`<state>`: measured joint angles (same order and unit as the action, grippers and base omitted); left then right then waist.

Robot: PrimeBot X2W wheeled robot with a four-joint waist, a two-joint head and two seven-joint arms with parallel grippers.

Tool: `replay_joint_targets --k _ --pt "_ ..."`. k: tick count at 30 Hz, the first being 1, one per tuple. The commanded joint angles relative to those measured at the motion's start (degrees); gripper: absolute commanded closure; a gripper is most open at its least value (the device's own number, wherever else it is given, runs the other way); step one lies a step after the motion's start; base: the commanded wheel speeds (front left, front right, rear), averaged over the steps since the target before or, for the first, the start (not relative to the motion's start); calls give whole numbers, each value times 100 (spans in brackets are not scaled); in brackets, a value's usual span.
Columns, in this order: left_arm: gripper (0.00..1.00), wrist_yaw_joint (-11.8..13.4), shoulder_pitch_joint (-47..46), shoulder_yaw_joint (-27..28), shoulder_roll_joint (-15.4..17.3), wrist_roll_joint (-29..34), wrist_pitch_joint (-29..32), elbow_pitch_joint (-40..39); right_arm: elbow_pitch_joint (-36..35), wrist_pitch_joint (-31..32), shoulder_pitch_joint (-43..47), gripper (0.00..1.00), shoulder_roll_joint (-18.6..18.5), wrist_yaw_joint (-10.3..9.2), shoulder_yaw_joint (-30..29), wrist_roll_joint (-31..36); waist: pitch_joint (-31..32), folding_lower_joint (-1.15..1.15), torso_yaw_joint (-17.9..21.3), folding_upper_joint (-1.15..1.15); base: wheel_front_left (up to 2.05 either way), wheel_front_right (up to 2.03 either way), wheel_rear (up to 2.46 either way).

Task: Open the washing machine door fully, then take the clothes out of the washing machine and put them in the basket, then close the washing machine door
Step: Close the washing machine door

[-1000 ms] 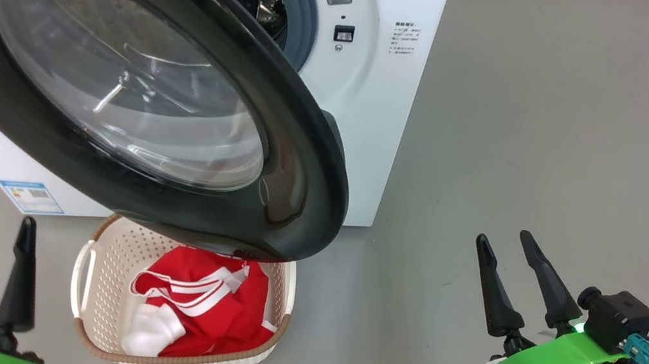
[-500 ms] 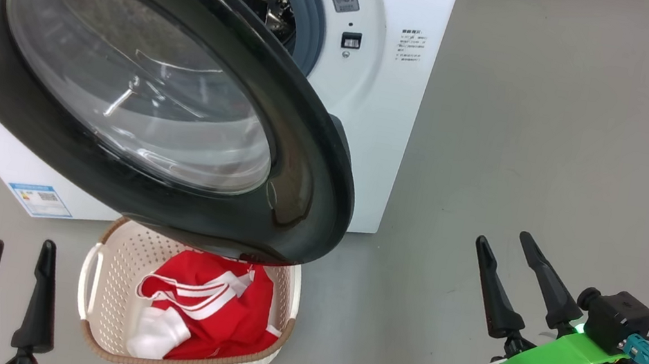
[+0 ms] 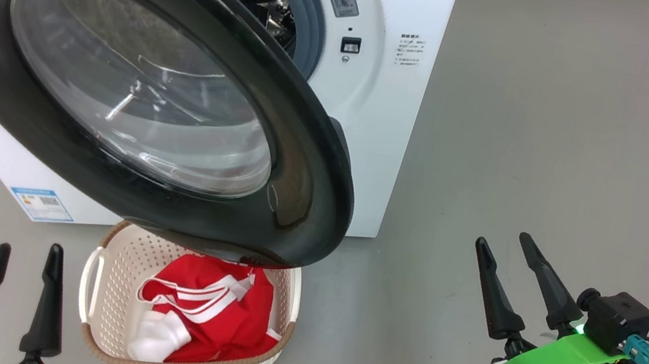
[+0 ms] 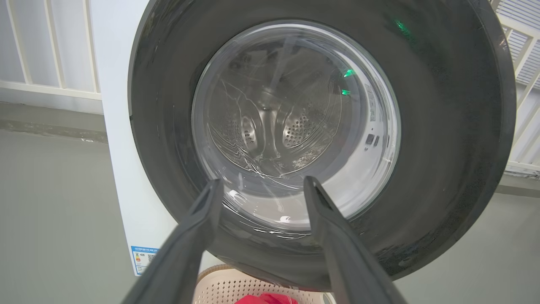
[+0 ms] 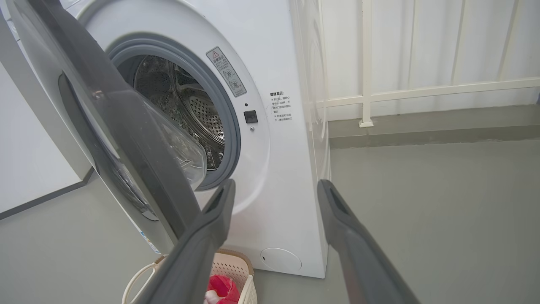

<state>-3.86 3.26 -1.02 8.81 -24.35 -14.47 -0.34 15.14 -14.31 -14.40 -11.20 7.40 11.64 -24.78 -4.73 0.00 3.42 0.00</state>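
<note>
The washing machine door (image 3: pixel 137 87) stands partly open, and its black rim hangs over the far end of the basket (image 3: pixel 107 278). The basket sits on the floor in front of the white washing machine (image 3: pixel 373 118) and holds the red and white clothes (image 3: pixel 219 315). The steel drum (image 5: pixel 190 109) shows behind the door. My left gripper (image 3: pixel 29 249) is open and empty, just left of the basket. In the left wrist view it (image 4: pixel 263 180) points at the door's glass (image 4: pixel 295 118). My right gripper (image 3: pixel 503 238) hangs open and empty over the floor to the machine's right, shown again in its wrist view (image 5: pixel 276 182).
Grey floor (image 3: pixel 564 148) stretches to the right of the machine. A white railing and wall (image 5: pixel 400 63) stand behind it. The basket's rim (image 5: pixel 232 266) sits close under the door's lower edge.
The camera has shifted a little. My left gripper has sunk lower and moved right in the head view, toward the basket. The right gripper, door and basket stay as they were.
</note>
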Motion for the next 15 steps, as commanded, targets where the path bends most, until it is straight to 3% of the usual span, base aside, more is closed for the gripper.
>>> replay_joint_targets --k 1,15 --pt "0 -52 -85 235 46 56 -52 -110 -138 -69 -57 0 -48 9 106 39 4 0 -7 0 0 0 0" --pt "0 -155 -113 317 -103 173 -52 -100 -251 -69 -65 0 -37 9 -27 202 -29 0 -68 0 0 0 0"
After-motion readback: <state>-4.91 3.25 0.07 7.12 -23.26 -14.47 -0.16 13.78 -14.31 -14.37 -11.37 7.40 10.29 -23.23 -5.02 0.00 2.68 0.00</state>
